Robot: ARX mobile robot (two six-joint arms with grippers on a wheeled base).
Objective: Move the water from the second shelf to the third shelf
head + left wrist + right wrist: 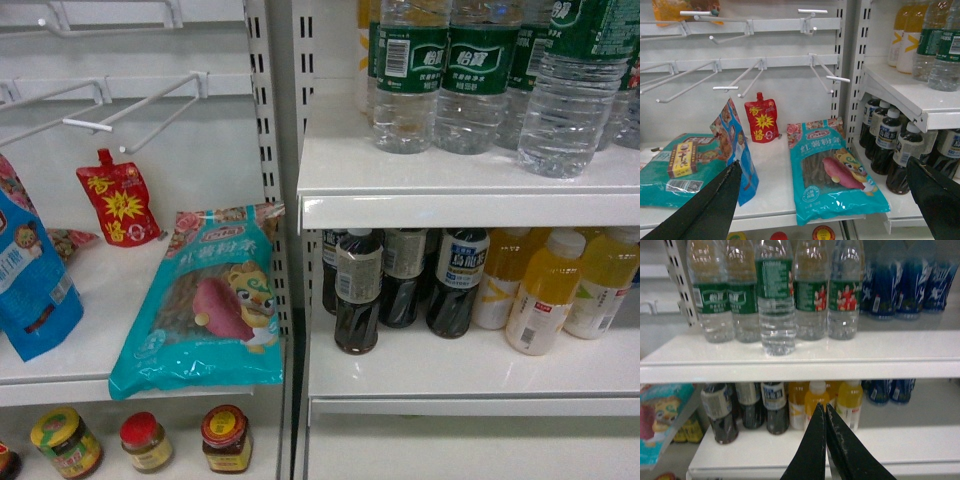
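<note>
White store shelving filled every view, with pegboard uprights dividing a left bay from a right bay. On the upper shelf (pixel 470 170) of the right bay stood the water (pixel 775 305), a clear ribbed bottle with a dark green label, set nearest the shelf's front edge and just ahead of a row of matching water bottles (pixel 725 300) that ran from its 9 o'clock to its 3 o'clock. In the head view this forward bottle sat at about 2 o'clock, near the right edge. Blue drink bottles (pixel 900 285) stood further along at 3 o'clock of the row.

Below, on the lower shelf (pixel 450 370), dark drink bottles (pixel 400 280) were grouped at the left and yellow juice bottles (pixel 550 290) at their 3 o'clock.

The right end effector (pixel 826 440) hung low at 6 o'clock in its wrist view, its black fingers pressed together and gripping nothing, well apart from the water. The left end effector (pixel 825 200) had its two fingers spread wide to either side of its wrist view, empty, facing the left bay.

In that bay lay a teal noodle packet (pixel 205 310), a red pouch (pixel 120 200) at its 11 o'clock, a blue bag (pixel 35 280) at 9 o'clock, and jars (pixel 145 440) on the shelf beneath
</note>
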